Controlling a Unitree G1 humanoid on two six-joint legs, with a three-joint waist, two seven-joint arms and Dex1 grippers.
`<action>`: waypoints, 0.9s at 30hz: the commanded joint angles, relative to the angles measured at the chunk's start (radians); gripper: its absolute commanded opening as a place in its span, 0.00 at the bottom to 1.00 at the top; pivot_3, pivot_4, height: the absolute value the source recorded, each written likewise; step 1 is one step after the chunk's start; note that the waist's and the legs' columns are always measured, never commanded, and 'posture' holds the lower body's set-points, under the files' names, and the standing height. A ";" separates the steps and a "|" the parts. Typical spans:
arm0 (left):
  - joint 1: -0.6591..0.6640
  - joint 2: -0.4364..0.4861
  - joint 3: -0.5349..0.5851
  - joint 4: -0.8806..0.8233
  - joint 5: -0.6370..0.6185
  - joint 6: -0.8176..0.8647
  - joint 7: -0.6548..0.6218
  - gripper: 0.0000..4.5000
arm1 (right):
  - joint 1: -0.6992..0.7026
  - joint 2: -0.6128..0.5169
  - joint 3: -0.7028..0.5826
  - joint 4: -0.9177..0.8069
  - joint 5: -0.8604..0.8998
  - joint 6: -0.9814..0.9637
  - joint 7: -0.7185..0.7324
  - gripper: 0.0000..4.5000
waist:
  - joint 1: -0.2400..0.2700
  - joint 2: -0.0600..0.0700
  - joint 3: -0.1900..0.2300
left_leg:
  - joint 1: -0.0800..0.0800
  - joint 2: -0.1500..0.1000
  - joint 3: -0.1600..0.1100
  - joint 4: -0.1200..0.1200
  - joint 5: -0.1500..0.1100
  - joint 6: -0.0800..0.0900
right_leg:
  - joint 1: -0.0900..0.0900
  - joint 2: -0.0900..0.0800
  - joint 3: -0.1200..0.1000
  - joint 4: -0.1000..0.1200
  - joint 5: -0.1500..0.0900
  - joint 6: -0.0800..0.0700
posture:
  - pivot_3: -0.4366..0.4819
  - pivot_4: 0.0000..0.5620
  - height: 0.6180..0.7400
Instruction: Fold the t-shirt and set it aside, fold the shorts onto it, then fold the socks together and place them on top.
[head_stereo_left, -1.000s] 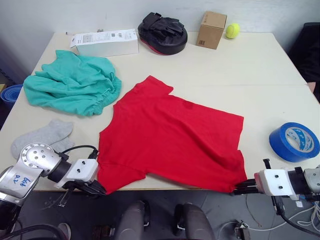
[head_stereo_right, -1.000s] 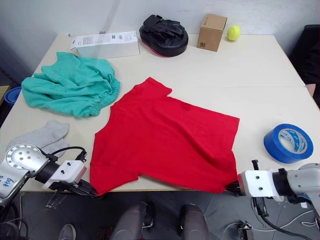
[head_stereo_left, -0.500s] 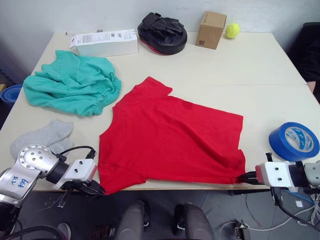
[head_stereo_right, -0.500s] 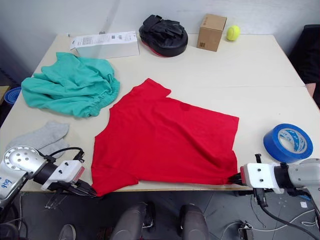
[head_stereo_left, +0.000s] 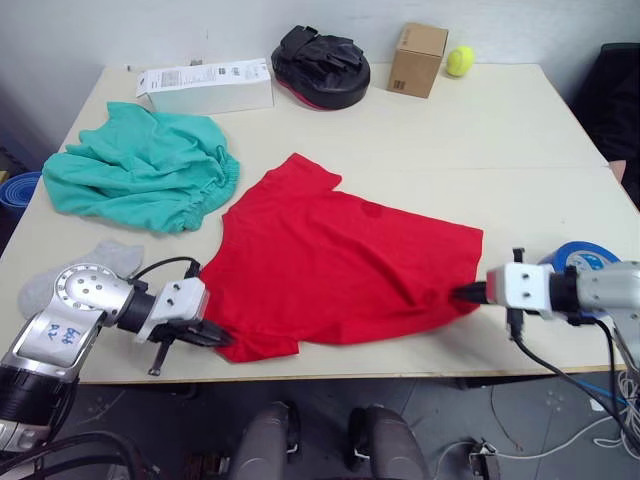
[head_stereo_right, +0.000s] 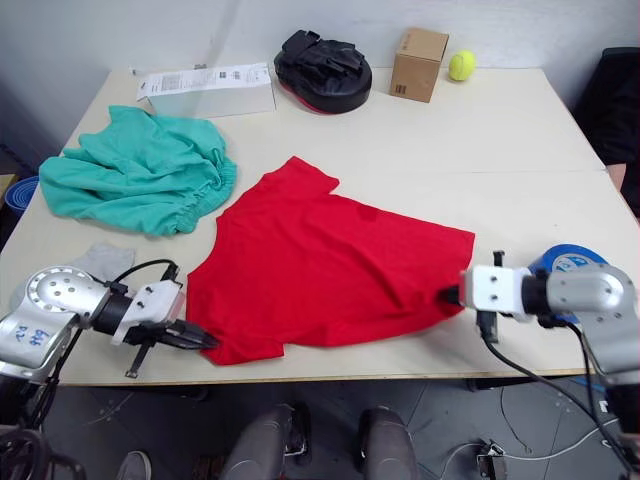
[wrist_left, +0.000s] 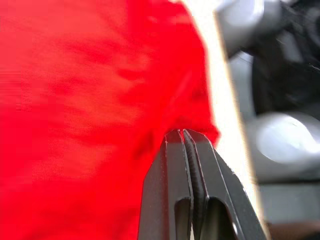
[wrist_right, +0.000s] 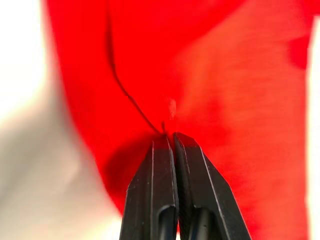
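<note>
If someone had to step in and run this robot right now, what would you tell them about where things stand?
Left gripper: shut on the t-shirt, at its near left corner.
Right gripper: shut on the t-shirt's near right corner.
The t-shirt lies spread in the middle of the table, not yet folded.
The shorts sit in a loose heap at the far left, untouched.
The socks lie at the near left edge, beside the left arm.
Done: both corners gripped. Left: fold the shirt and set it aside, fold the shorts onto it, pair the socks on top.
</note>
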 joint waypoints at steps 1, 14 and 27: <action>-0.082 -0.023 0.038 0.029 -0.014 0.042 0.046 0.00 | -0.090 0.009 0.012 0.062 -0.030 -0.038 -0.039 0.00 | 0.002 0.000 0.000 | 0.000 0.000 0.000 0.000 0.000 0.000 | 0.000 0.000 0.000 0.000 0.000 0.000 | 0.48 0.27 1.00; -0.450 -0.160 0.041 0.317 0.074 -0.045 0.186 0.00 | -0.470 0.106 0.078 0.391 -0.243 -0.147 -0.351 0.00 | -0.003 0.000 0.000 | -0.005 0.000 0.000 0.008 0.000 0.001 | -0.003 0.001 0.000 0.008 0.000 0.000 | 0.48 0.27 1.00; -0.800 -0.285 0.101 0.667 0.160 -0.285 0.459 0.00 | -0.854 0.179 0.123 0.762 -0.418 -0.230 -0.719 0.00 | -0.004 0.000 0.000 | -0.018 0.000 0.000 0.013 0.002 0.003 | -0.014 0.002 -0.002 0.014 0.000 0.000 | 0.48 0.27 1.00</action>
